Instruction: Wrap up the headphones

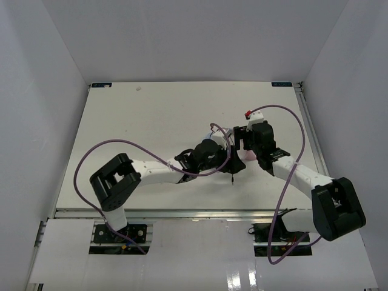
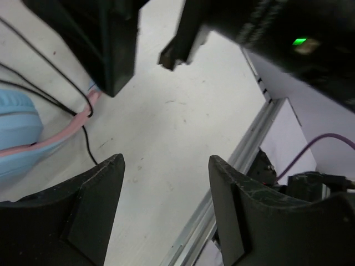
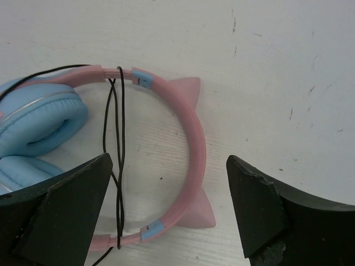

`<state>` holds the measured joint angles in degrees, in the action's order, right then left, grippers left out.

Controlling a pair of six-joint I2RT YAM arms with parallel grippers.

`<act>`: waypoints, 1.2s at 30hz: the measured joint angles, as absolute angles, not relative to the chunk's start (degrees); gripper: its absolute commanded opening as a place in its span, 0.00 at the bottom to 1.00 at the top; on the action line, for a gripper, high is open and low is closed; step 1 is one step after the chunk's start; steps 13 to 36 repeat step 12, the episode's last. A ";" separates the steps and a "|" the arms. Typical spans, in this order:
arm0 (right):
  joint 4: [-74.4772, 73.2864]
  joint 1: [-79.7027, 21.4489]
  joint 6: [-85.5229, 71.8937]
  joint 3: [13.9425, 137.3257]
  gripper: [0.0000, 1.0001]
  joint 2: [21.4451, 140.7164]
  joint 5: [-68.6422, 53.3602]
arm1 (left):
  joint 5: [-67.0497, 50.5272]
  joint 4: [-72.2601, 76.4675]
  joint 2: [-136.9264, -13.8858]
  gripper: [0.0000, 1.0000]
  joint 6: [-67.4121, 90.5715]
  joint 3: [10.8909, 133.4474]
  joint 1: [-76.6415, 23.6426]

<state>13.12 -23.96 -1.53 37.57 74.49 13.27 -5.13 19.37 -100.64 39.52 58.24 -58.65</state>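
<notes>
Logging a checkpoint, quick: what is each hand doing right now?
Left hand: open, holding nothing.
Right hand: open, empty, poised over the headphones.

The right claw point(image 3: 167, 162) hangs close before the left claw point(image 2: 166, 160); cord point(image 3: 120, 155) strands cross the headband point(image 3: 195, 138) loop.

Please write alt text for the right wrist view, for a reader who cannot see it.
Headphones with a pink cat-ear headband and light-blue ear cups lie on a white table, strands of thin black cord crossing the band's open loop. The right gripper hangs above, open, its black fingers either side of the headband.
</notes>
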 measured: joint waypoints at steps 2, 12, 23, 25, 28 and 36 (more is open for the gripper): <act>11.94 -22.61 0.51 37.70 0.95 72.22 9.74 | -5.29 16.84 -95.96 0.90 37.87 58.23 -58.90; -4.09 -15.00 5.80 40.56 0.90 59.44 -5.95 | 5.37 4.53 -59.87 0.98 26.31 47.09 -58.96; -4.09 -15.00 5.80 40.56 0.90 59.44 -5.95 | 5.37 4.53 -59.87 0.98 26.31 47.09 -58.96; -4.09 -15.00 5.80 40.56 0.90 59.44 -5.95 | 5.37 4.53 -59.87 0.98 26.31 47.09 -58.96; -4.09 -15.00 5.80 40.56 0.90 59.44 -5.95 | 5.37 4.53 -59.87 0.98 26.31 47.09 -58.96; -4.09 -15.00 5.80 40.56 0.90 59.44 -5.95 | 5.37 4.53 -59.87 0.98 26.31 47.09 -58.96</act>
